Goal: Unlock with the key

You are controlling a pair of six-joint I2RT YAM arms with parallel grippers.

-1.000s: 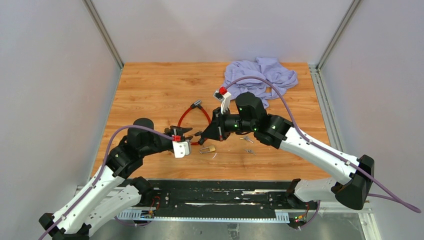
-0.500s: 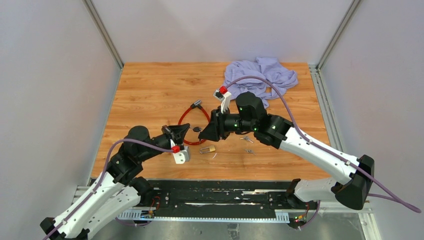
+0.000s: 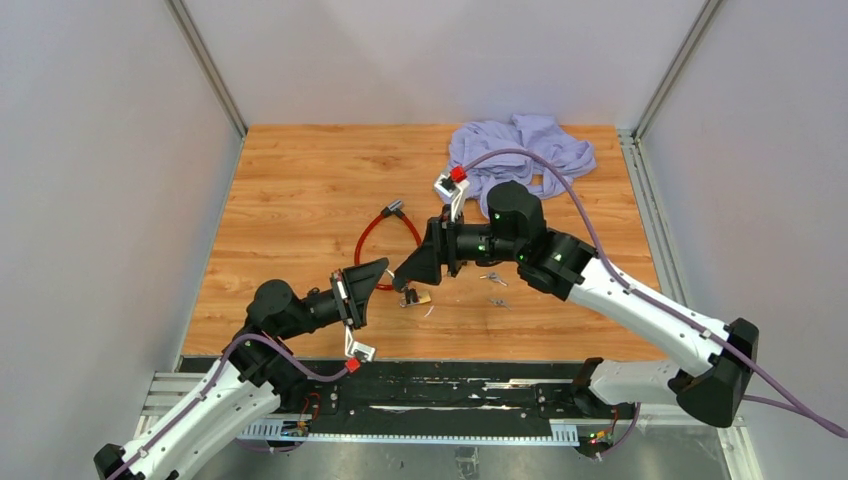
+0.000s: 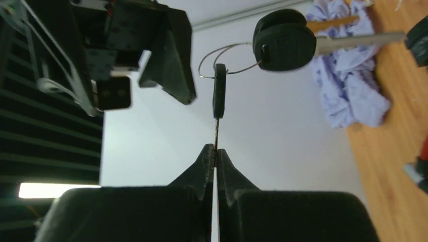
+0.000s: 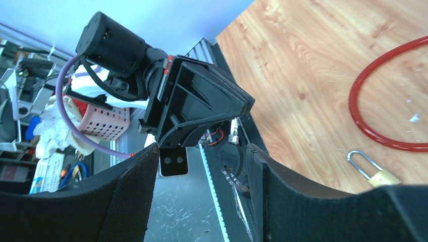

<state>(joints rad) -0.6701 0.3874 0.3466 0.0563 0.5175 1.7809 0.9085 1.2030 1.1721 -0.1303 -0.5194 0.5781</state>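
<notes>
While the left gripper pinches the black-headed metal key by its blade, seemingly for a handover, the right gripper gapes empty in the air beside the held keys, high above the small brass padlock.

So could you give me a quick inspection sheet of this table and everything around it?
Surface: wooden table.
Job's things: ringed keys held in the air; padlock and red loop lying on the table.
Clutter: purple cloth at back right; small loose keys near the right arm.
Pincers: left pincer shut on one key's blade; right pincer open, holding nothing, close beside it.
Cables: purple cables run along both arms.
Surroundings: grey walls on three sides.
</notes>
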